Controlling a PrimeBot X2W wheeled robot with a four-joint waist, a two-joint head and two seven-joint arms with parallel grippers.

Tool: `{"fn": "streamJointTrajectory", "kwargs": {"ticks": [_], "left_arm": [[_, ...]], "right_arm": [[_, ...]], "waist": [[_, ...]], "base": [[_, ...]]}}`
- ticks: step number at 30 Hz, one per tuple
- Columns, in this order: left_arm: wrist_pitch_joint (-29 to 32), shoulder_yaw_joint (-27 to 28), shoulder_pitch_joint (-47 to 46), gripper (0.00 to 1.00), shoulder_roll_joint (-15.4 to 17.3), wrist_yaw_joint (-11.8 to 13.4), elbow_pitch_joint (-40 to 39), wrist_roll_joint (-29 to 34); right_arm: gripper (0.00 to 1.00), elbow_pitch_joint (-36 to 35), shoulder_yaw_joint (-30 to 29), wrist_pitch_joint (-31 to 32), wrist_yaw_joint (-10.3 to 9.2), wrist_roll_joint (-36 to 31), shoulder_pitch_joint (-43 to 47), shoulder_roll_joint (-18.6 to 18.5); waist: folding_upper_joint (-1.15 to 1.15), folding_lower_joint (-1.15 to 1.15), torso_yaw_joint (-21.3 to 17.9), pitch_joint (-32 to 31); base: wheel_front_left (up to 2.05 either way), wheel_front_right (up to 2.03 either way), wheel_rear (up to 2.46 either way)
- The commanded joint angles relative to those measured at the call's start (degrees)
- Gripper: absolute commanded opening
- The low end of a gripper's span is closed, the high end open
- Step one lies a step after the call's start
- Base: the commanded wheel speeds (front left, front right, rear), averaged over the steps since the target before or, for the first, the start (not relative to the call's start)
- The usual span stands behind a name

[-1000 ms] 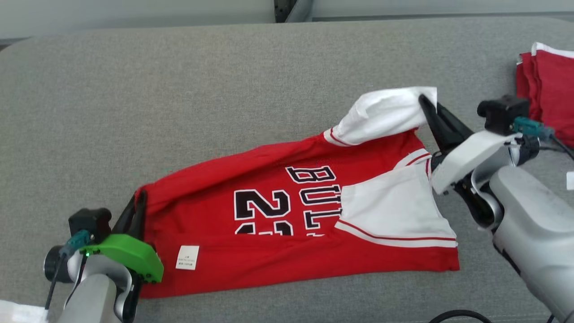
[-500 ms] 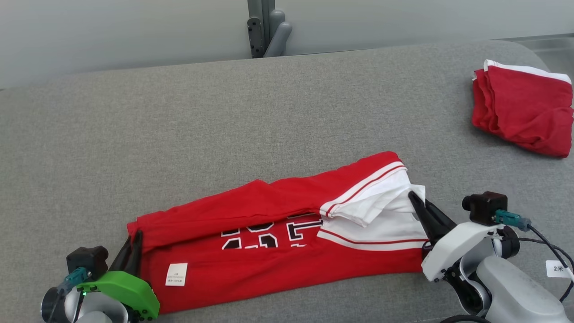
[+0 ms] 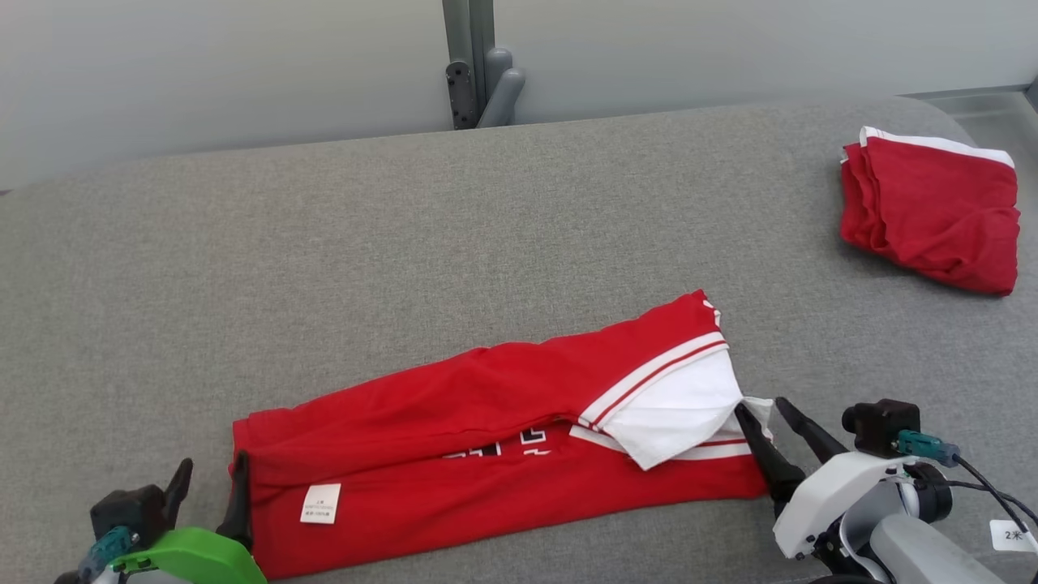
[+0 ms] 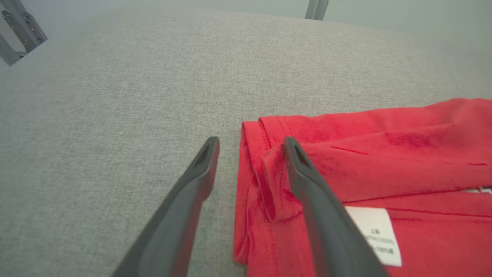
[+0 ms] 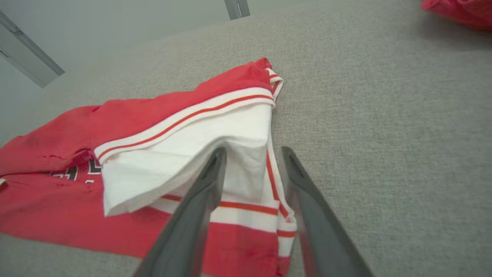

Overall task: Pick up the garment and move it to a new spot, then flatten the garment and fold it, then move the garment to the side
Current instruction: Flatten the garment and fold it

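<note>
The garment (image 3: 486, 405), a red jersey with white sleeves, lies folded lengthwise on the grey cushioned surface (image 3: 405, 243). A white label (image 3: 318, 503) shows near its left end. My left gripper (image 3: 212, 466) stands open at that left end. In the left wrist view the garment's (image 4: 384, 154) corner hem lies loose between and under the fingers of the left gripper (image 4: 250, 144). My right gripper (image 3: 761, 405) is open at the right end. There, the white sleeve of the garment (image 5: 153, 107) sits slack between the spread fingers of the right gripper (image 5: 253, 152).
A second red garment (image 3: 932, 211), folded, lies at the far right of the surface. A grey post (image 3: 478, 73) stands behind the back edge. A small white tag (image 3: 1010, 535) sits by my right arm. Bare grey surface spreads to the left and behind the jersey.
Both grippers went from shut on the jersey's far edge to open, letting it go. The far half now lies folded over the near half. The head camera has shifted.
</note>
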Motion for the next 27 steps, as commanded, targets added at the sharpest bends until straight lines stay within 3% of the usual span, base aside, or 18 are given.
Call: {"fn": "streamJointTrajectory", "kwargs": {"ticks": [1, 8, 10, 16, 27], "left_arm": [[0.0, 1.3, 1.6, 1.0, -0.4, 0.7, -0.7, 0.9], [0.0, 9.5, 7.1, 1.0, -4.6, 3.9, -7.9, 6.5], [0.0, 12.0, 8.7, 1.0, -7.0, 3.7, -10.7, 8.8], [0.0, 13.2, 8.4, 1.0, -9.6, 2.3, -12.6, 12.2], [0.0, 14.3, 7.2, 1.0, -10.8, 1.0, -11.3, 14.2]], "right_arm": [[1.0, 0.0, -0.7, -0.1, -0.1, 0.0, 1.0, -0.1], [1.0, -1.0, -7.3, -0.1, -0.09, -1.7, 3.9, -0.1], [1.0, -1.6, -9.8, -0.1, -0.08, -3.3, 3.1, 1.2], [1.0, -2.1, -13.7, -0.1, -0.08, -6.7, 0.7, 3.6], [1.0, 14.1, -10.9, 2.2, -0.08, -8.5, -3.6, 7.3]], "waist": [[0.0, 0.0, 0.0, -0.2], [0.0, 0.0, 0.9, -0.9], [0.0, 0.0, 1.7, -0.4], [0.0, 0.0, 3.8, 0.6], [0.0, 0.0, 6.4, 1.6]], "base": [[0.0, 0.0, 0.0], [0.0, 0.0, 0.0], [0.0, 0.0, 0.0], [0.0, 0.0, 0.0], [0.0, 0.0, 0.0]]}}
